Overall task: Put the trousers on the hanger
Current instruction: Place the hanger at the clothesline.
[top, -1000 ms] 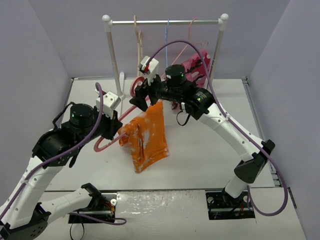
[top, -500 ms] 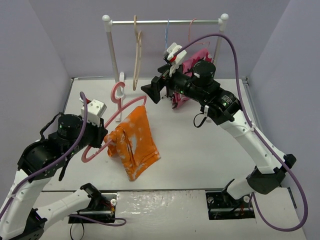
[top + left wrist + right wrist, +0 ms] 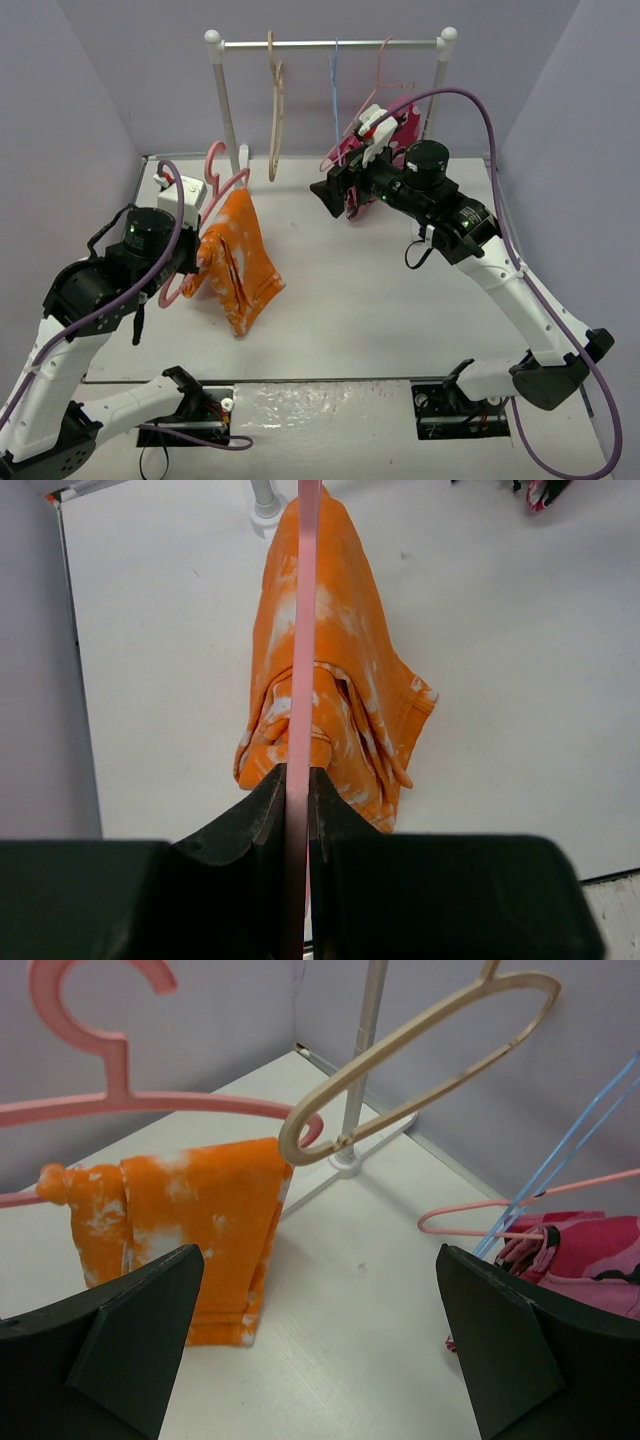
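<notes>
So by the look of it the draping part is basically done. On the left, the left gripper (image 3: 295, 786) is pinched tight on the hanger (image 3: 303, 630), a chunky bright pink plastic one with a thick rim and a curved hook, held up off the white table (image 3: 400, 300). The trousers (image 3: 240, 265) are folded over its bottom bar and hang down both sides. They're soft orange cloth with white blotchy print, bunched up and a bit lopsided, so I'd guess they could slide if the hanger tips. My take on the next move is to keep it level and either hook it on the white metal rack (image 3: 330, 43) at the back or set it down. Moving right, a smooth beige hanger (image 3: 275, 100) dangles from the rail. Then there's the right gripper (image 3: 330, 193), spread wide with nothing in it and hovering mid-table, so it's free to even out the legs. Past that are a thin light-blue hanger (image 3: 335, 80) and a pink-red camo garment (image 3: 385, 135) on its own thin pink hanger.
</notes>
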